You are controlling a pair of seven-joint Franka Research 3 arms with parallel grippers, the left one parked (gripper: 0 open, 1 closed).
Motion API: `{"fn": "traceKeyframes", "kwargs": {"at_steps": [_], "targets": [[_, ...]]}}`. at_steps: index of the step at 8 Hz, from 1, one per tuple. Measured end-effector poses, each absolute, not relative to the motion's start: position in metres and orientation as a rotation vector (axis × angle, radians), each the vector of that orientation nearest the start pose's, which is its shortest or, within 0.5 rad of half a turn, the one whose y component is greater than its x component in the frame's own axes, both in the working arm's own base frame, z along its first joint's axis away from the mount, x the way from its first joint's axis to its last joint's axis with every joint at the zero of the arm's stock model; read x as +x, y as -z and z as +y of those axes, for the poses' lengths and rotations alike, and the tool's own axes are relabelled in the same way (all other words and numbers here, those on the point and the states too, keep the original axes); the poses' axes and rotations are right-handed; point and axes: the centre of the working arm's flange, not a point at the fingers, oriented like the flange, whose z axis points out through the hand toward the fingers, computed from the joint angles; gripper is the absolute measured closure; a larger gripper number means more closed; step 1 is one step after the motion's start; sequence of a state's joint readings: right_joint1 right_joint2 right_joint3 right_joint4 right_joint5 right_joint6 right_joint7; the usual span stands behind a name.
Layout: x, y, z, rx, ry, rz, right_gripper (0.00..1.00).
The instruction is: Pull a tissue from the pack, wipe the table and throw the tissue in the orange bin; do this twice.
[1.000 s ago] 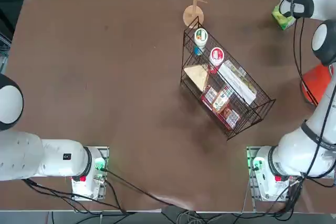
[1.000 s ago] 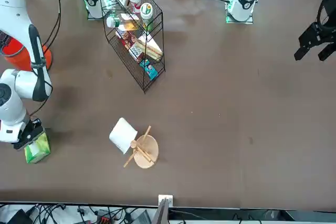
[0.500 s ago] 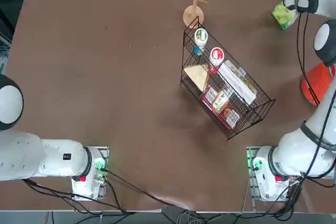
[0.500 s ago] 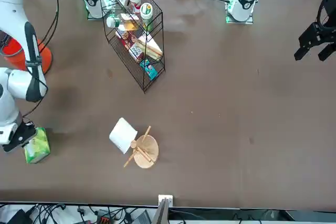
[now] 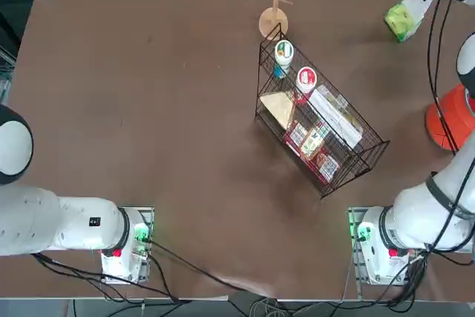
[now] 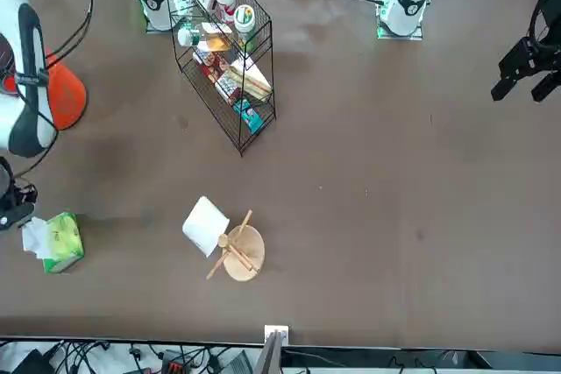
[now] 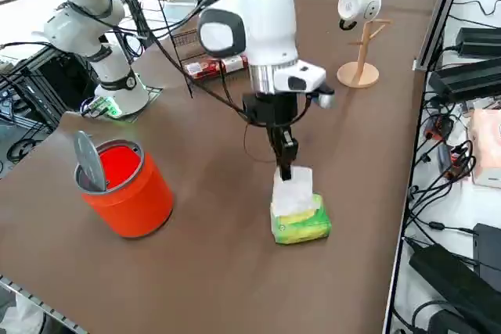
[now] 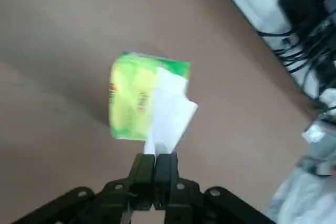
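Observation:
The yellow-green pack (image 7: 300, 223) lies on the brown table (image 5: 148, 94) near its far right corner, also seen as the pack (image 5: 399, 21), the pack (image 6: 63, 241) and the pack (image 8: 131, 95). My right gripper (image 7: 283, 165) hangs just above it, shut on a white tissue (image 7: 293, 191) that stretches up out of the pack's slot. In the wrist view the tissue (image 8: 169, 114) runs from the pack into the closed fingertips (image 8: 156, 160). The orange bin (image 7: 125, 187) stands a short way from the pack, toward my base, its lid tipped open; it shows too as the orange bin (image 5: 449, 118).
A black wire basket (image 5: 319, 128) with packets and cups sits mid-table. A wooden stand (image 5: 273, 18) with a white mug stands at the far edge. The table edge and cables (image 7: 446, 154) run close beside the pack.
My right gripper has risen from the pack, drawing a white tissue up out of it. The pack has stayed in place.

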State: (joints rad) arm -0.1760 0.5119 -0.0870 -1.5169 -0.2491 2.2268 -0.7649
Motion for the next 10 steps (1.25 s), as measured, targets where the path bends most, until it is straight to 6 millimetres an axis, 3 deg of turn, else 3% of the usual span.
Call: {"fn": "traceKeyframes", "kwargs": {"at_steps": [3,5,7,10], "targets": [[0.663,-0.439,-0.147,-3.135,-0.039,-0.931,0.99],[0.643,-0.454,-0.131,-3.043,-0.091,-0.755,0.99],[0.620,-0.447,-0.113,-2.988,-0.144,-0.626,0.99],[0.570,-0.428,-0.076,-2.861,-0.202,-0.477,0.99]]}}
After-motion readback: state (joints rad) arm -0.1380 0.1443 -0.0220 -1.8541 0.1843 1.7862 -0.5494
